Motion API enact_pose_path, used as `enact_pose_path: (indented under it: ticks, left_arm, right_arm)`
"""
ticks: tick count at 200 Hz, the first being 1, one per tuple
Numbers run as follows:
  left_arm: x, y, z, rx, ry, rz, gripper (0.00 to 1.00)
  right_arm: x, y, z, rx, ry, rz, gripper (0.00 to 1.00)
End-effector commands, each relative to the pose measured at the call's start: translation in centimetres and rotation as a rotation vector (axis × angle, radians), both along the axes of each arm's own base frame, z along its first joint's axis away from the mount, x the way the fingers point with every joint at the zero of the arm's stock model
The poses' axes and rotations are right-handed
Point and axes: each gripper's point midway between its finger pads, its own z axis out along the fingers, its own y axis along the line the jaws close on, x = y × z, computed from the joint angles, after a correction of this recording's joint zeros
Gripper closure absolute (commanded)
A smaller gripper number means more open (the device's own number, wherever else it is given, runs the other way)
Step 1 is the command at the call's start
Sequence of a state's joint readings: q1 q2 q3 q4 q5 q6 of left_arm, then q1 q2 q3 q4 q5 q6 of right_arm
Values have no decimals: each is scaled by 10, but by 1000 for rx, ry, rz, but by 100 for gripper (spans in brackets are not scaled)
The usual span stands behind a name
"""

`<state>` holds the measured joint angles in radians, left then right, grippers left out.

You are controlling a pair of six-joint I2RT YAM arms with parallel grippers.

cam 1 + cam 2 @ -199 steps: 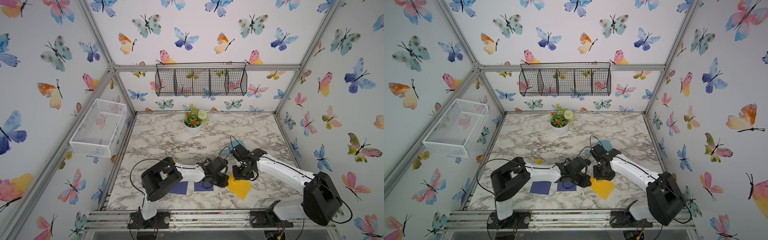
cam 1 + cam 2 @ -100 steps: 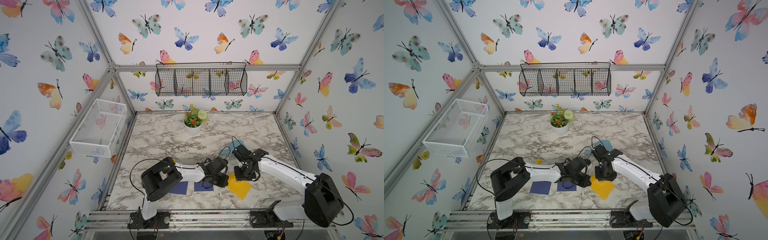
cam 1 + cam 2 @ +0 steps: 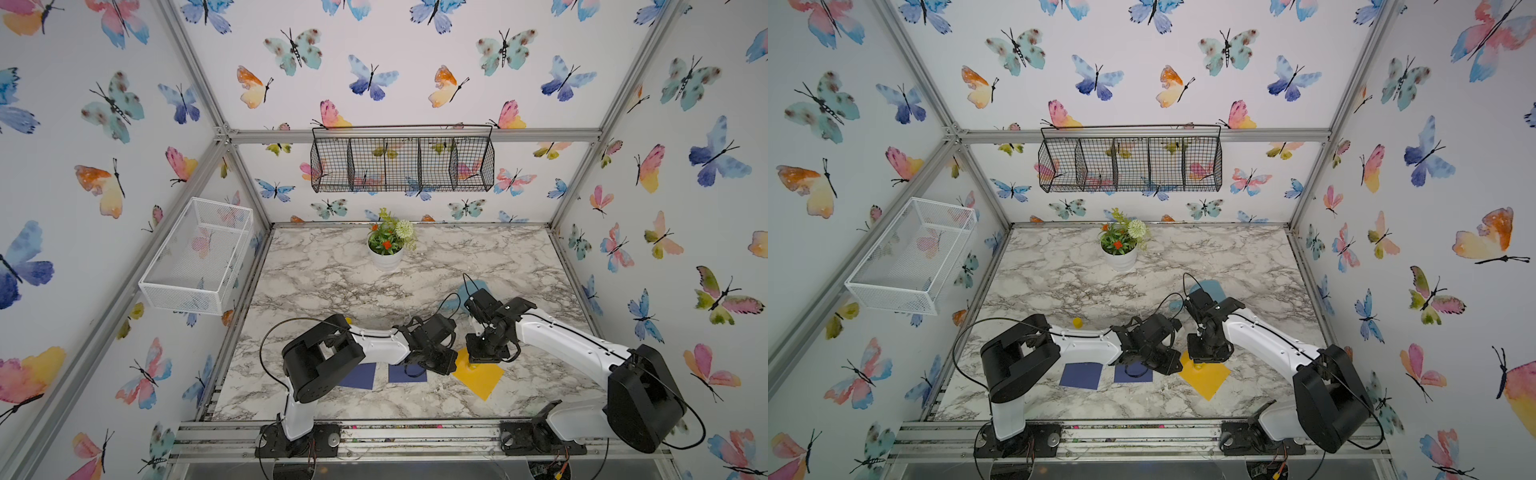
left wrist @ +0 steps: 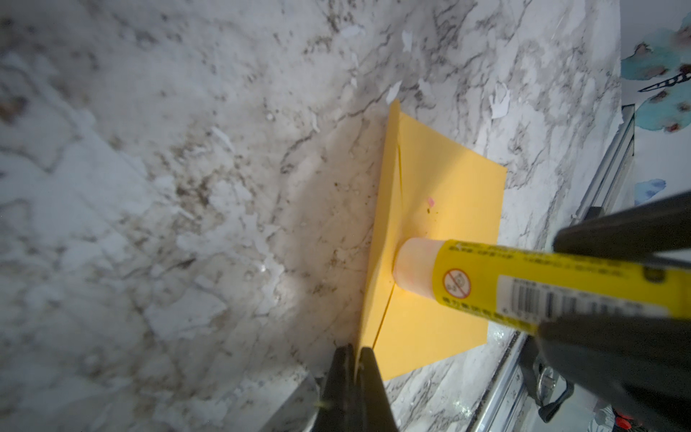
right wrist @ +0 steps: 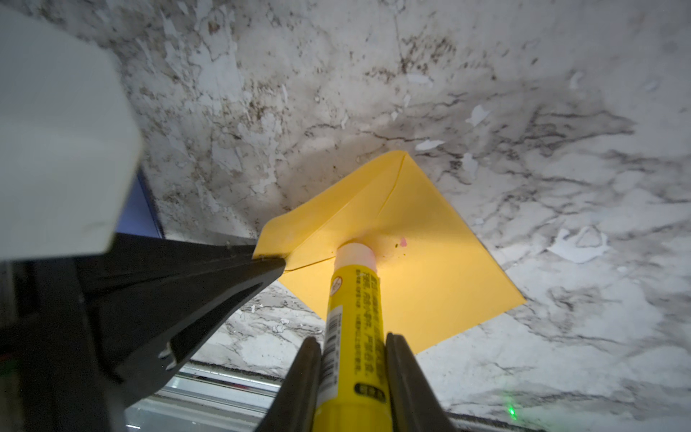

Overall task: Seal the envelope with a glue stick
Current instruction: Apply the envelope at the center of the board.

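The right claw (image 3: 1200,364) points down onto the yellow envelope (image 3: 1209,381).

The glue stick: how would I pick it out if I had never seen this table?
Find the marble table, then the yellow envelope near its front edge, beside two dark blue paper squares. Standing on that envelope, gripped in the jaws of the right arm, is the glue stick. Unlike the flat papers, it is a yellow tube with a barcode and a whitish tip.
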<state>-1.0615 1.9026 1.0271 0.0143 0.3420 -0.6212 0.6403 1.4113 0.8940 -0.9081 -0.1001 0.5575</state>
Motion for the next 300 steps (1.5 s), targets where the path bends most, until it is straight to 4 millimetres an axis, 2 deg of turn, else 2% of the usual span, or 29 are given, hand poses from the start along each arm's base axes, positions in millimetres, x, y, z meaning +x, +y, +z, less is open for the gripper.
enact_pose_path:
  ticks: [1,39,115,155,181,231,300]
  left_arm:
    - [0,17,-5,67,-5,16,100]
    - [0,17,-4,68,-6,13,100]
    - [0,16,-2,65,-10,12,100]
    - [1,15,-2,62,-9,13,100]
    - [0,14,-3,60,-4,11,100]
    - [2,12,-1,59,-8,12,100]
    - [5,12,-4,66,-9,20,100]
  right_arm:
    - [-7,-31,-26,-186,38,-20,98]
    - [13,-39,-21,-255,-40,-43,98]
    - [7,-45,-15,-242,-71,-60,98]
    - [15,-35,0,-142,-168,-89,98]
    - [28,-23,19,-52,-261,-91,98]
    - [37,-14,46,41,-397,-70,98]
    - [28,-3,34,6,-411,-44,98]
